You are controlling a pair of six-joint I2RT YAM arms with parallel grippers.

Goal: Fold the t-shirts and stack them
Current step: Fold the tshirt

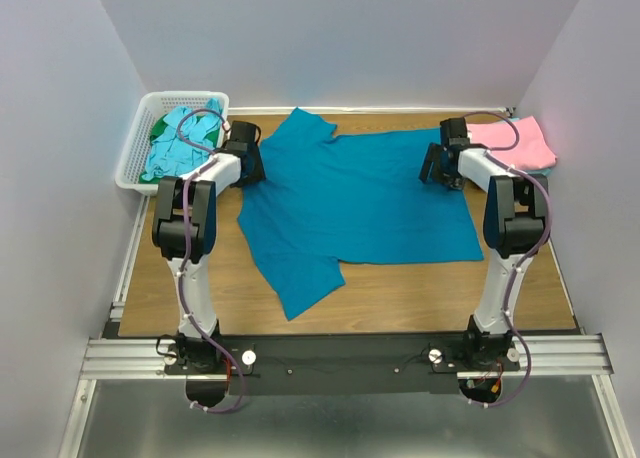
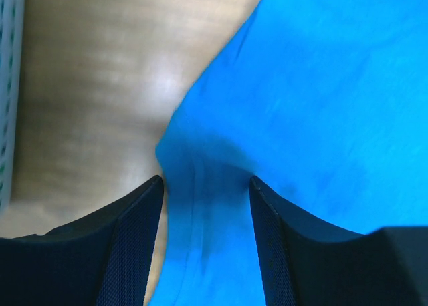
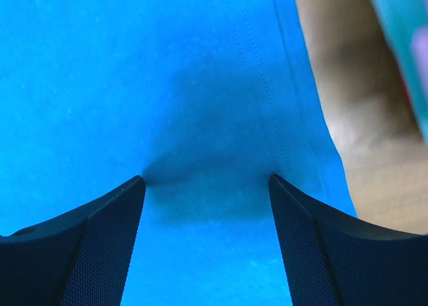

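Note:
A deep teal-blue t-shirt (image 1: 350, 203) lies spread flat in the middle of the table, one sleeve pointing to the back and one to the front. My left gripper (image 1: 250, 161) is down at its left edge, open. In the left wrist view the left gripper (image 2: 206, 180) straddles a slightly bunched seam of the shirt (image 2: 321, 85). My right gripper (image 1: 440, 168) is down at the shirt's right side, open. In the right wrist view the right gripper (image 3: 206, 178) has its tips on the cloth (image 3: 134, 65) just inside the stitched hem.
A white slotted basket (image 1: 135, 148) at the back left holds pale turquoise and green shirts (image 1: 185, 138). A folded pink shirt (image 1: 520, 143) lies at the back right corner. Walls close in on three sides. Bare wooden table (image 1: 420, 293) shows in front of the shirt.

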